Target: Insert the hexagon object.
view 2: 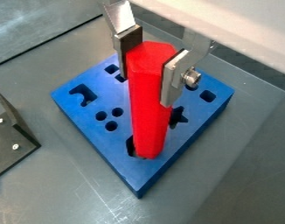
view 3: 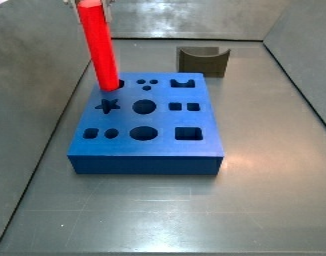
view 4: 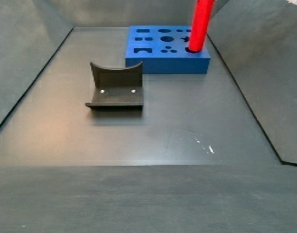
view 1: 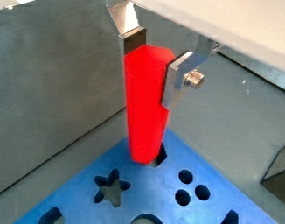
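In a wrist view the gripper (view 1: 153, 63) pinches the upper part of the hexagon object (view 1: 145, 109) — a long, slim, glossy bright red rod with flat facets — between its silver plate fingers (view 1: 181, 80). The rod hangs upright beneath the gripper, its lower end just over a hole at the corner of the blue block with shaped holes (view 1: 215, 206). A star-shaped hole (view 1: 107, 186) lies just beside the rod's tip.

In a wrist view, the gripper (view 2: 153, 59) clamps the rod (view 2: 151, 105) from two sides; its foot is just over the blue block (view 2: 93, 114) near an edge. The dark fixture (view 2: 7, 140) stands apart from the block.

In a side view the rod (view 3: 98, 45) rises over the block's (view 3: 146, 140) far corner — the fixture (view 3: 202, 60) stands beyond.

In a side view the rod (view 4: 201, 25), block (view 4: 158, 56) and fixture (view 4: 115, 88) show, the fixture well apart.
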